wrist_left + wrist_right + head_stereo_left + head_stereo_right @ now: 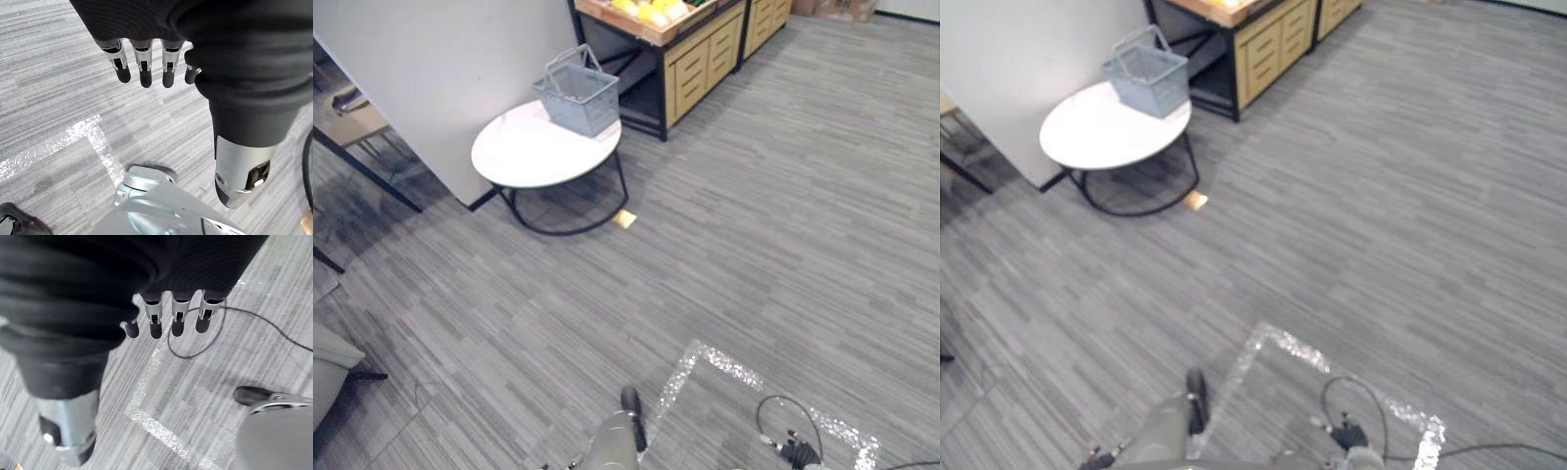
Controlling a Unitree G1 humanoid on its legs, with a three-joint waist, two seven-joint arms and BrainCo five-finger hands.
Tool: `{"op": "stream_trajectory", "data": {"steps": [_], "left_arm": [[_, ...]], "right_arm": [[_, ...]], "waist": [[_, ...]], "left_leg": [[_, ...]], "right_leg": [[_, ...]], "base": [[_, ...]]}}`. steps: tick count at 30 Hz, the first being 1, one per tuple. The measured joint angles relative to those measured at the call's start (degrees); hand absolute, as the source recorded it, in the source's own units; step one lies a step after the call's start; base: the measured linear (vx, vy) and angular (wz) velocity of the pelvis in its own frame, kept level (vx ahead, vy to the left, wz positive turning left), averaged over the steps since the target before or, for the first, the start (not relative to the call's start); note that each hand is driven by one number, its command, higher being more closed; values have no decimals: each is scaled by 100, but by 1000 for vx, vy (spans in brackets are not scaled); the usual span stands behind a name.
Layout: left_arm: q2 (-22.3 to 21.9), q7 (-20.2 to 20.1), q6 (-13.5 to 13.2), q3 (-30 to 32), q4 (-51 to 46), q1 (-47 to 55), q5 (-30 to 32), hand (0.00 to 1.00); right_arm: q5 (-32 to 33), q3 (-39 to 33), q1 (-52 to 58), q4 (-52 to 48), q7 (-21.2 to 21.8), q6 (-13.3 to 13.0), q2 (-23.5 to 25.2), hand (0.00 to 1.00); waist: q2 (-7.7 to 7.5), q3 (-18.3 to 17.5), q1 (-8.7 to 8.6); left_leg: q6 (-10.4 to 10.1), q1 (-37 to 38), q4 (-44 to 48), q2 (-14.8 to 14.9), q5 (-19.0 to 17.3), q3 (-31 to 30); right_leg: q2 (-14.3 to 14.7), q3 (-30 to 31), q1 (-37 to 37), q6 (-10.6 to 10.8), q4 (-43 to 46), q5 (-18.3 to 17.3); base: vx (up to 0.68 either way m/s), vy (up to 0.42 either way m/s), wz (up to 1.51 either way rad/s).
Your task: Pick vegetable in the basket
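A grey wire basket (pixel 578 94) with its handles raised stands at the far edge of a round white table (pixel 529 152), far ahead on the left. Behind it, yellow vegetables (pixel 651 12) lie in a tray on top of a wooden stand (pixel 695 59) with drawers. My left hand (pixel 145 68) hangs over the grey floor with straight fingers, holding nothing. My right hand (pixel 178 316) hangs the same way, fingers straight and empty. Both hands are far from the basket and the stand.
A white wall panel (pixel 440 69) rises behind the table. A small yellow piece (pixel 625 218) lies on the floor by the table's black frame. Silver tape (pixel 724 364) marks the carpet close by. A chair (pixel 328 367) stands at the left edge.
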Motion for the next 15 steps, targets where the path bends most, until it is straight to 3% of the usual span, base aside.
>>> {"op": "stream_trajectory", "data": {"steps": [1, 2, 3, 4, 5, 7, 8, 9, 10, 11, 12, 13, 15], "left_arm": [[-5, 20, 6, 50, 78, 58, -1, 0], [55, 35, 2, 70, 81, 148, 3, 0], [93, 44, -2, 66, 73, 166, 11, 0], [175, 63, -5, 58, 68, 145, 47, 0], [210, 67, -9, 56, 71, 129, 92, 0], [227, 64, -1, 54, 77, 93, 97, 0], [246, 64, 2, 54, 62, 81, 104, 0], [252, 64, 3, 46, 55, 105, 111, 0], [252, 64, 4, 36, 56, 108, 114, 0], [315, 65, 8, -108, 46, 88, 168, 0], [362, 71, 8, -227, 16, 8, 233, 0], [368, 80, 7, -268, 2, -46, 236, 0], [450, 105, -1, -451, -51, -242, 276, 0]], "right_arm": [[9, -9, -27, -16, -8, -28, 13, 0], [11, -5, -68, 10, -2, -32, 106, 0], [15, 4, -87, 23, 9, -44, 147, 0], [18, 28, -99, 26, 24, -79, 196, 0], [7, 7, -104, 85, 37, -84, 200, 0], [-12, -44, -63, 205, 47, -80, 179, 0], [-49, -59, -4, 202, 53, -80, 177, 0], [-101, -66, 89, 198, 58, -80, 183, 0], [-107, -68, 123, 195, 58, -80, 182, 0], [-123, -80, 247, 199, 87, -83, 194, 0], [-132, -116, 315, 192, 114, -82, 170, 0], [-153, -150, 358, 194, 127, -80, 155, 0], [-172, -278, 518, 193, 157, -73, 148, 0]], "waist": [[5, -13, 38], [-187, -119, 93], [-287, -192, 114], [-432, -319, 111], [-479, -404, 94], [-497, -425, 94], [-481, -430, 76], [-473, -434, 12], [-472, -437, -12], [-506, -438, -77], [-525, -442, -140], [-515, -437, -194], [-427, -392, -342]], "left_leg": [[51, -13, 217, 36, 386, 14], [104, -67, 562, -166, 548, 74], [111, -110, 644, -288, 551, 78], [282, -119, 647, -516, 443, 166], [530, -71, 668, -677, 370, 242], [808, 245, 644, -823, 200, 396], [838, 474, 611, -864, 73, 404], [834, 844, 545, -919, -158, 383], [841, 967, 500, -930, -227, 380], [870, 1457, 327, -1046, -452, 397], [896, 1817, 262, -1105, -598, 368], [898, 2002, 203, -1116, -660, 349], [883, 2720, -68, -1102, -771, 277]], "right_leg": [[-108, 110, 141, 88, -12, -197], [-380, 235, 185, 50, 71, -266], [-524, 330, 86, 28, 204, -239], [-765, 496, -185, -27, 578, -94], [-920, 672, -388, 27, 956, 144], [-1039, 935, -573, 48, 1637, 696], [-1050, 1005, -704, 123, 2113, 1143], [-1064, 1054, -913, 275, 2882, 1887], [-1077, 1055, -977, 304, 3111, 2089], [-1227, 1036, -1485, 517, 4447, 2507], [-1299, 894, -1948, 346, 5482, 2252], [-1312, 765, -2151, 288, 5842, 2032], [-1292, 88, -2731, -10, 6181, 1047]], "base": [[572, 441, -54], [589, 418, -54], [496, 280, -34], [531, 273, -9], [539, 285, -2], [558, 263, -5], [646, 292, -5], [520, 239, 0], [492, 205, 2], [476, 156, 1], [466, 129, 2], [444, 96, 4], [418, 56, 15]]}}
